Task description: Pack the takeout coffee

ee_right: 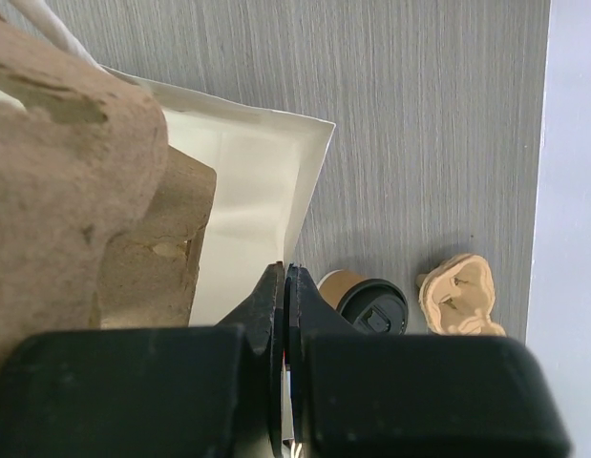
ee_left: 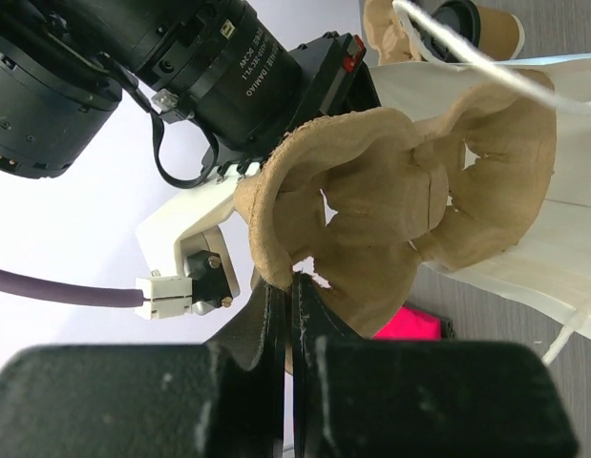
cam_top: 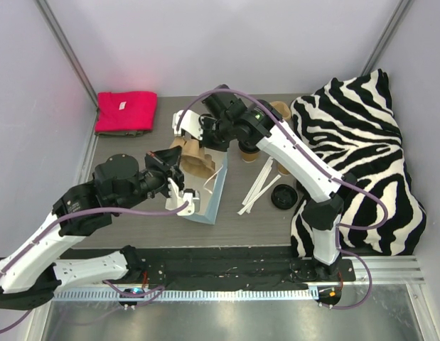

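1. The left tool (ee_left: 293, 286) is clenching the pulp carrier (ee_left: 390, 200) by its rim; it should be lowering it level.
2. The right tool (ee_right: 287, 281) is pinching the bag (ee_right: 257, 191) wall, holding the mouth wide.
3. The takeout coffee (ee_right: 364, 298) is waiting on the table (ee_right: 419, 114), outside the bag.

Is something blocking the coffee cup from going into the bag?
Yes. The pulp cup carrier sits tilted in the paper bag's mouth, pinched by the left gripper. The takeout coffee stands outside, near the right gripper, which pinches the bag's rim.
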Controlling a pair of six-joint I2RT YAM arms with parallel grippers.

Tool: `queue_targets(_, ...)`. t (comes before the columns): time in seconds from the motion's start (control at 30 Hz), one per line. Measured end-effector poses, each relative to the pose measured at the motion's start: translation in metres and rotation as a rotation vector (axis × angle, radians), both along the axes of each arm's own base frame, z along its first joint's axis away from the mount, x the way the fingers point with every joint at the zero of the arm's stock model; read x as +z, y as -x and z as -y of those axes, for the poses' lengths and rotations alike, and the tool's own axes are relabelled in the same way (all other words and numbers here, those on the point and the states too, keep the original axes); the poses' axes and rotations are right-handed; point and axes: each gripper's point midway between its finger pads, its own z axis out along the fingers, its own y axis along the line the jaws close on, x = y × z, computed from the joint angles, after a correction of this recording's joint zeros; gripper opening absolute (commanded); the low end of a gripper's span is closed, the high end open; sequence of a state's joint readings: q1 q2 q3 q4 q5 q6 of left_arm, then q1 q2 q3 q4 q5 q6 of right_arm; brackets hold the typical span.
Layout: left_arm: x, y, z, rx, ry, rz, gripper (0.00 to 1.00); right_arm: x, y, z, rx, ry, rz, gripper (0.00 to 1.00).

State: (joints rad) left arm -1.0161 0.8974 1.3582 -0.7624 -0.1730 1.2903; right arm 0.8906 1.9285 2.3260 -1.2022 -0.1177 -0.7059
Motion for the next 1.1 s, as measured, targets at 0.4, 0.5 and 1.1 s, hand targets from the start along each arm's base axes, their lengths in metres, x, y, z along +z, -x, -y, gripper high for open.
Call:
queue_targets(0.4,0.002,0.011,-0.013,0.004,0.013,-0.024,0.0,0.005,-0.001,-0.002,-0.037,-0.076,-0.031,0.01)
queue_targets(0.5,-0.004,0.016,-0.017,-0.004,-0.007,-0.037,0.0,0.011,-0.009,-0.004,-0.052,-0.119,-0.029,0.01)
queue_targets(1.1,-0.048,0.014,0.004,-0.041,-0.177,-0.138,0.0,0.027,-0.014,-0.009,-0.071,-0.18,-0.011,0.01)
